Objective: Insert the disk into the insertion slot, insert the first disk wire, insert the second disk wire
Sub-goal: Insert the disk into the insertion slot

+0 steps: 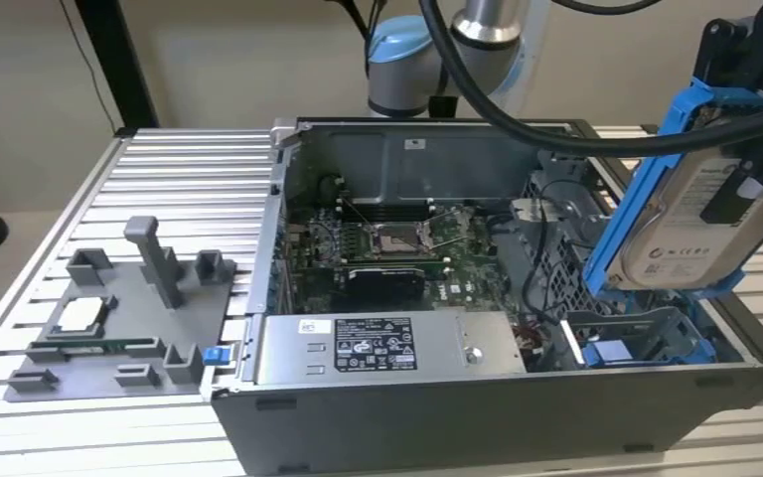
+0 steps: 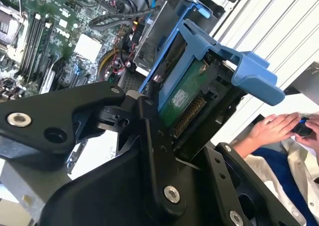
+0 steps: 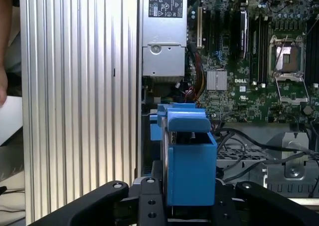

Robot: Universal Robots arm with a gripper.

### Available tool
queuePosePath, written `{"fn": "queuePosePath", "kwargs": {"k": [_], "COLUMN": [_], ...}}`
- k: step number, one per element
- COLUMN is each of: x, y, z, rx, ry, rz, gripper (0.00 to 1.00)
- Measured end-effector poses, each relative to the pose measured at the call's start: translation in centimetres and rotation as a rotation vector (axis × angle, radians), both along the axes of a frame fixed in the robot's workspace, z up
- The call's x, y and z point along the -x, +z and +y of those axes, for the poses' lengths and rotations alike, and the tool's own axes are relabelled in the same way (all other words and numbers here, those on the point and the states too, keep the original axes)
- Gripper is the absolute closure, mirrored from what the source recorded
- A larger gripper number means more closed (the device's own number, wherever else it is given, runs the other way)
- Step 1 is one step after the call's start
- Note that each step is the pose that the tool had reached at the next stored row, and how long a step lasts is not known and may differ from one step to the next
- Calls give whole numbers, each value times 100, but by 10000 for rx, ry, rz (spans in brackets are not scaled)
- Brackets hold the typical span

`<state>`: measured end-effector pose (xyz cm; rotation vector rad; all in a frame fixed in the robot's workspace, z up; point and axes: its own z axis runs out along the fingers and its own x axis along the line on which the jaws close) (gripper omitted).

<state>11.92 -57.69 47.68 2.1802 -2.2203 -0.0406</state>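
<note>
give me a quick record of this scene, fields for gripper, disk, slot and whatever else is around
gripper: shut on the disk, up over the open computer case
disk: held on edge and tilted, at the exterior view's right, not in the slot
insertion slot: blue-railed bay in the case, below the disk
power supply: grey box along the case's near wall
fixture tray: on the table, at the exterior view's left
person: hands beside the table in the second wrist view
</note>
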Motion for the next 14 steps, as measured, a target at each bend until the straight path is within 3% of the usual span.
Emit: {"fn": "queuePosePath", "kwargs": {"k": [10, 14], "x": [0, -8], "y": [-3, -37], "z": [0, -6], "rx": [0, -6], "ry": [0, 2], "rz": [0, 0], "gripper": [100, 100]}}
